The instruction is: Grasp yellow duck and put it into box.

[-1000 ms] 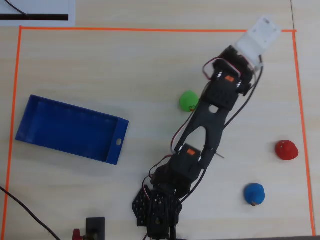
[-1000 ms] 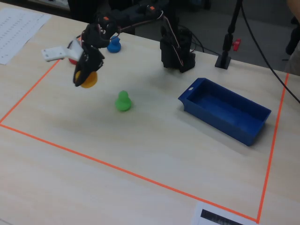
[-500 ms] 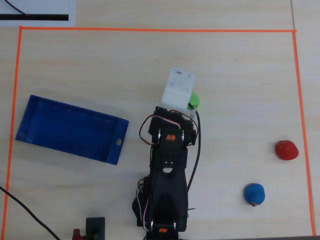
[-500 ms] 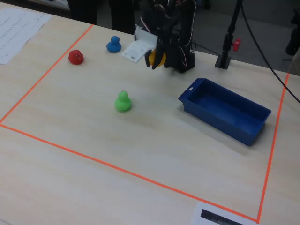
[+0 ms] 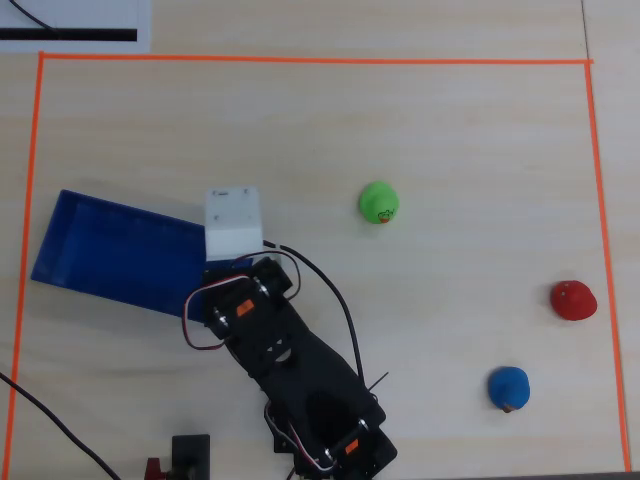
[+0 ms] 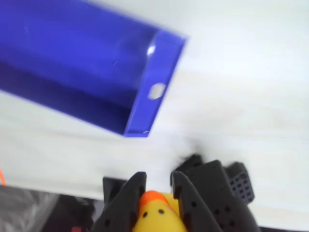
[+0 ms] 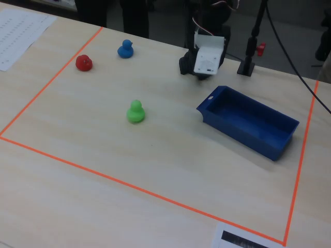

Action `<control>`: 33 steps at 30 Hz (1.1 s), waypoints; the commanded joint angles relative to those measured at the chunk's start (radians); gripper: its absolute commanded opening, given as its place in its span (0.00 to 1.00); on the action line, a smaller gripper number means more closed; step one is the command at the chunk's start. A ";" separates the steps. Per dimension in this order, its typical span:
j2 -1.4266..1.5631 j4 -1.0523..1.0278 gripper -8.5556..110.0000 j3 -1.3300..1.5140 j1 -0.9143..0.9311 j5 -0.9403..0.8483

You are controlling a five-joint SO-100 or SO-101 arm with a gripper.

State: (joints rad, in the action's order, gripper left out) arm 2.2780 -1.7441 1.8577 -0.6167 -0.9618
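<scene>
Nearby, green duck (image 5: 378,201), red duck (image 5: 572,300) and blue duck (image 5: 508,387) dot the worktop (image 5: 450,130), clear of the box (image 5: 110,255). The hand (image 6: 157,191) pinches the yellow duck (image 6: 158,215), its beak toward the box's holed end in the wrist view.

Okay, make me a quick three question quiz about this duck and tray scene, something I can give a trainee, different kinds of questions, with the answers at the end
1. True or false: the yellow duck is already lying inside the box.
2. Multiple choice: in the overhead view, which duck sits nearest the box? A) green duck B) red duck C) blue duck
3. Fill in: in the wrist view, the gripper is shut on the ____ duck.

Key:
1. False. The wrist view shows it clamped between the fingers, outside the box's end wall with the small hole.
2. A.
3. Yellow.
</scene>
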 commanded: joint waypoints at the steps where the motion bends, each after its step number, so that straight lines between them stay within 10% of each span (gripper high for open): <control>1: -0.163 -0.025 0.07 -0.149 -0.132 0.055; 33: -1.131 0.012 0.18 -1.104 -0.230 0.164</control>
State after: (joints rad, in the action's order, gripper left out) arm 1.1397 -1.7349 0.8053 -0.8437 -0.8161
